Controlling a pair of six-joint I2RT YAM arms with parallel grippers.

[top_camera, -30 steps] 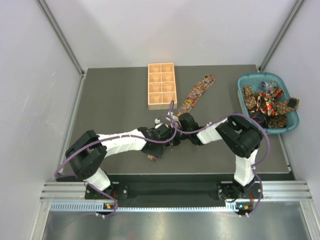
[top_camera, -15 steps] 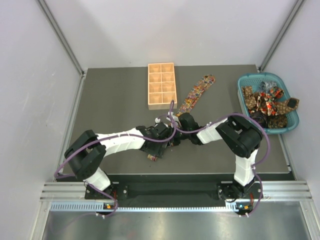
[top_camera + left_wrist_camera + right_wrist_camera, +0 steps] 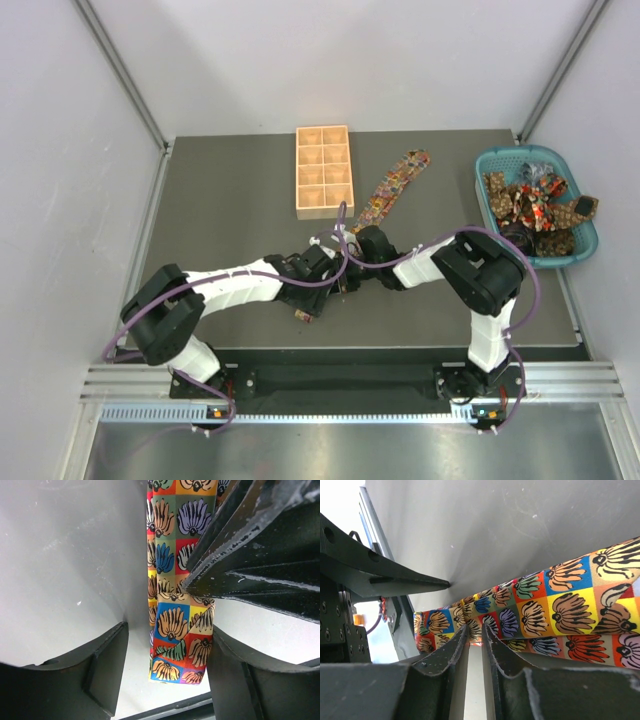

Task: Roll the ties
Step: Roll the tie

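One tie (image 3: 395, 185), printed in colourful squares, lies diagonally across the table, and its near end (image 3: 305, 315) shows below the grippers. Both grippers meet over it mid-table. My left gripper (image 3: 326, 272) is open. In the left wrist view its fingers (image 3: 107, 665) straddle the tie's folded end (image 3: 177, 650), and the right-hand one touches the fabric's edge. My right gripper (image 3: 475, 629) is shut on the tie (image 3: 560, 610), its tips pinching a fold. Its black fingers (image 3: 240, 555) reach in from the upper right of the left wrist view. More ties (image 3: 530, 205) are heaped in the basket.
The teal basket (image 3: 500, 158) stands at the table's right edge. A tan wooden compartment tray (image 3: 324, 170) sits at the back centre, just left of the laid-out tie's far end. Grey walls close in the table on three sides.
My left arm's elbow has shifted slightly left. The tie and the right arm have not visibly moved.
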